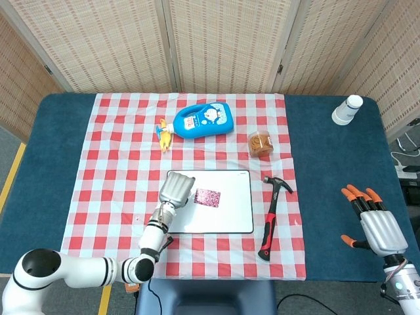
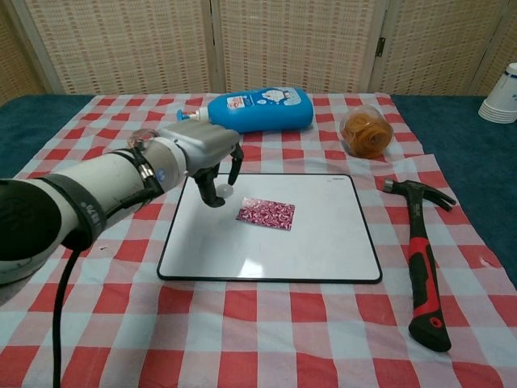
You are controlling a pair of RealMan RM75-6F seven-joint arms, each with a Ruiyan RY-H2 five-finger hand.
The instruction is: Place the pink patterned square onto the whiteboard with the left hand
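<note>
The pink patterned square (image 1: 209, 197) (image 2: 266, 213) lies flat near the middle of the whiteboard (image 1: 230, 220) (image 2: 323, 242). My left hand (image 1: 176, 189) (image 2: 204, 153) hovers over the board's left part, just left of the square, fingers curled downward and apart with nothing in them. It does not touch the square. My right hand (image 1: 375, 221) rests far right over the blue table, fingers spread and empty; the chest view does not show it.
A blue bottle (image 1: 203, 120) and a small yellow toy (image 1: 163, 134) lie behind the board. An orange-filled jar (image 1: 260, 143) stands at the back right. A red-and-black hammer (image 1: 270, 216) lies right of the board. A white cup stack (image 1: 346, 109) stands far right.
</note>
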